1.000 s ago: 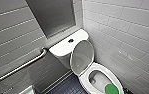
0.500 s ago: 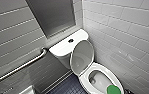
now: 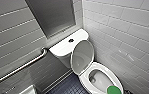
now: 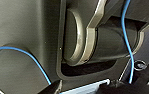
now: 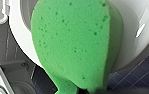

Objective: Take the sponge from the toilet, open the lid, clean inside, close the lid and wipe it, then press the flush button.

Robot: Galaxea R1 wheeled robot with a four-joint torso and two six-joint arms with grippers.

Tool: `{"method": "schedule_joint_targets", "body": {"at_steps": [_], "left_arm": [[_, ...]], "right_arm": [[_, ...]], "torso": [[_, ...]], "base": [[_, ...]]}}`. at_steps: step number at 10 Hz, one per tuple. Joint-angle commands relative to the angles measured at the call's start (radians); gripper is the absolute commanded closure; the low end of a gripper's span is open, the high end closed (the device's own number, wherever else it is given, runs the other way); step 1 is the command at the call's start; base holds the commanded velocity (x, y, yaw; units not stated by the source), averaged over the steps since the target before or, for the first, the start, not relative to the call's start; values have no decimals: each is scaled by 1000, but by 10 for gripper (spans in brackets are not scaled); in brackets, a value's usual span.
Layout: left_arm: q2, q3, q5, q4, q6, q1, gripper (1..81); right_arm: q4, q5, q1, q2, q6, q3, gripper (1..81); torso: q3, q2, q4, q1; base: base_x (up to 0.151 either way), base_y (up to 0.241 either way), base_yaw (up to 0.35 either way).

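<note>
Your right pincer is closed on the sponge. In the right wrist view the green pad narrows at the bottom edge of the frame, where the dark tips pinch it. The rest of the pad stands broad across the middle of the frame, with the white bowl behind it. In the head view you'll find the sponge at the lower right of the frame, over the front rim of the toilet, whose opening sits just up and left of it.

The lid is up, leaning back against the tank near the frame's centre. The flush button is a dark dot in the middle of the tank top.

A metal grab bar runs slantwise across the tiled wall at the left of the frame. Dark blue floor shows at the bottom centre.

As for your left pincer, it is fully open. The left wrist view shows mostly the robot's own dark body, and blue cables cross it.
</note>
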Motion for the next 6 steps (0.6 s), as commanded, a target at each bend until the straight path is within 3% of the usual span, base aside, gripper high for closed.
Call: {"method": "schedule_joint_targets", "body": {"at_steps": [1,2,4,5,6], "left_arm": [[-40,60,89,7,2,24,10],[-44,70,89,7,2,22,10],[-45,71,89,7,4,21,10],[-45,71,89,7,4,18,10],[-48,71,89,7,2,15,10]], "right_arm": [[-10,-79,40,-32,1,26,811],[-14,-79,38,-32,1,28,811],[-14,-77,30,-30,1,25,811],[-14,-77,23,-29,1,22,811],[-14,-77,18,-30,1,20,811]], "torso": [[0,98,0,-64],[27,132,-65,-85],[36,190,-103,-121],[71,221,-129,-141],[54,155,-71,-99]], "base": [[0,0,0],[0,0,0],[0,0,0],[0,0,0],[0,0,0]]}}
